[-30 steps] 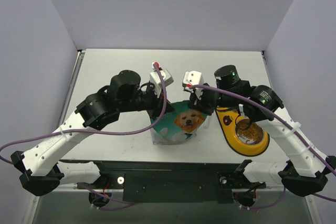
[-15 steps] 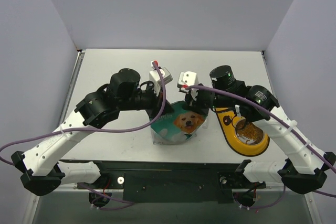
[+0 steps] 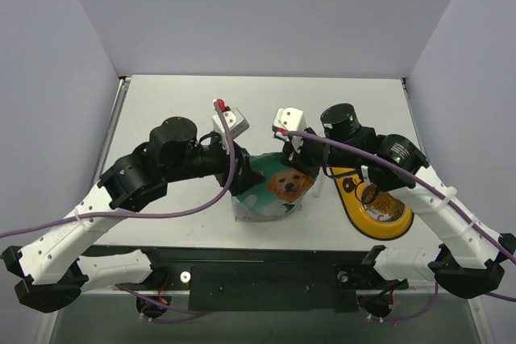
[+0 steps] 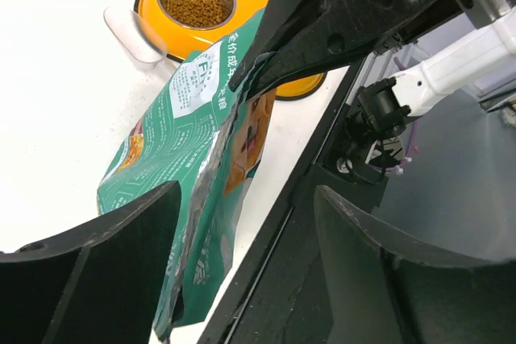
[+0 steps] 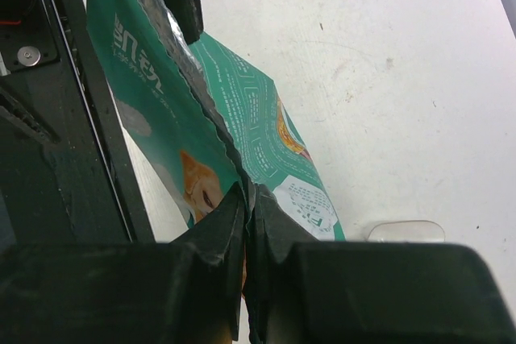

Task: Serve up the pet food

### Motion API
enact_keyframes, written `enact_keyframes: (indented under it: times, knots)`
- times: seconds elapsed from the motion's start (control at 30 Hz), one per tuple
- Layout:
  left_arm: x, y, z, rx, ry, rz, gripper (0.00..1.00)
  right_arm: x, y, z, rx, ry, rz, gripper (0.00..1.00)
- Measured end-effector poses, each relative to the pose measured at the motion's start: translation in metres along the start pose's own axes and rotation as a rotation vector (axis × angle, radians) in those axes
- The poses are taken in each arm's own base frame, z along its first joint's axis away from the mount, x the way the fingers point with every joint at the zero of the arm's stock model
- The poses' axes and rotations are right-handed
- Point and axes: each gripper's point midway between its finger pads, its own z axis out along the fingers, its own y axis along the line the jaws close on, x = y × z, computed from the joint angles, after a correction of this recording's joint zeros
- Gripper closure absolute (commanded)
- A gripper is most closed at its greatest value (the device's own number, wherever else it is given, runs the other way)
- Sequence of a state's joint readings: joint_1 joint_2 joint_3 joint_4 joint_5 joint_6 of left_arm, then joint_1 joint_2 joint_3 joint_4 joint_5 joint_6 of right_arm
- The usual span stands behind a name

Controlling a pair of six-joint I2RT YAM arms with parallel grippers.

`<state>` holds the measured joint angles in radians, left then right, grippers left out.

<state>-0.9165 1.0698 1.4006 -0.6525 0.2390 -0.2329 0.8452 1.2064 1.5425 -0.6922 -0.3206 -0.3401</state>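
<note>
Seen from overhead, both wrists and their camera housings cover the fingertips, and the right forearm crosses part of the yellow-orange pet bowl with a steel liner. The inside of the teal-green foil bag printed with a golden dog's face cannot be seen from any view.

The bag stands on the white table, just beside its near edge and between the two arms. The right end effector has its two black fingers pressed together on the bag's crimped top edge, pinching the foil near the corner above the dog picture. The left end effector is spread wide, one finger on each side of the bag's silver-lined edge. Whether either finger touches the foil cannot be told.

The pet food, small golden-brown kibble pellets, lies in a loose layer inside the bowl's steel liner, beyond the bag in the left wrist view and to the bag's right from overhead. A clear plastic scoop lies on the table touching the bowl's rim. It is faint against the white surface, and what it contains is hard to make out.
</note>
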Motion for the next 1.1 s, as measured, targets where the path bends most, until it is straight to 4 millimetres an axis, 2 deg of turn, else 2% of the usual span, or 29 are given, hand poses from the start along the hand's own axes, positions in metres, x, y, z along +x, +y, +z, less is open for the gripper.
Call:
enact_keyframes:
  times: [0.07,0.1,0.13,0.17,0.2,0.23,0.4,0.6,0.63,0.67,0.7,0.73,0.77,0.8,0.83,1.07,1.1]
  knots:
    - [0.002,0.0,0.003,0.001,0.01,0.023,0.48,0.0,0.001,0.0,-0.003,-0.001,0.004,1.0]
    - [0.005,0.001,0.005,-0.004,0.02,0.038,0.61,0.0,0.001,0.0,-0.005,-0.002,0.005,1.0]
    - [0.007,0.004,0.008,-0.013,0.031,0.056,0.67,0.0,0.002,0.0,-0.007,0.0,0.008,1.0]
    - [0.01,0.008,0.011,-0.027,0.042,0.072,0.86,0.0,0.002,0.0,-0.01,0.001,0.009,1.0]
    - [0.011,0.012,0.013,-0.043,0.05,0.089,0.96,0.001,0.003,-0.001,-0.012,0.002,0.01,1.0]
    - [0.012,0.016,0.014,-0.056,0.055,0.106,1.0,0.001,0.003,-0.002,-0.012,0.002,0.012,1.0]
    - [0.01,0.021,0.015,-0.085,0.062,0.164,1.0,0.003,0.001,-0.003,-0.025,-0.001,0.03,1.0]
    - [0.007,0.023,0.02,-0.111,0.084,0.13,1.0,0.006,-0.004,-0.005,-0.015,-0.001,0.034,1.0]
    - [0.007,0.022,0.02,-0.11,0.085,0.124,0.98,0.006,-0.003,-0.006,-0.015,-0.002,0.032,1.0]
    - [0.007,0.021,0.02,-0.109,0.085,0.114,0.8,0.006,-0.003,-0.006,-0.017,-0.004,0.03,1.0]
    - [0.008,0.021,0.02,-0.11,0.087,0.104,0.74,0.007,-0.002,-0.006,-0.019,-0.004,0.028,1.0]
    - [0.008,0.021,0.019,-0.114,0.087,0.092,0.69,0.006,-0.002,-0.007,-0.022,-0.006,0.025,1.0]
    - [0.008,0.021,0.019,-0.119,0.088,0.087,0.69,0.007,-0.001,-0.007,-0.025,-0.005,0.023,1.0]
    - [0.009,0.023,0.018,-0.131,0.089,0.077,0.87,0.007,-0.002,-0.007,-0.024,-0.004,0.021,1.0]
    - [0.009,0.025,0.017,-0.141,0.089,0.07,1.0,0.008,-0.002,-0.008,-0.023,-0.003,0.02,1.0]
    - [0.009,0.025,0.013,-0.152,0.085,0.054,1.0,0.008,-0.001,-0.008,-0.027,-0.003,0.0,1.0]
    - [0.01,0.024,0.013,-0.151,0.084,0.054,1.0,0.008,-0.001,-0.008,-0.03,-0.004,-0.001,0.95]
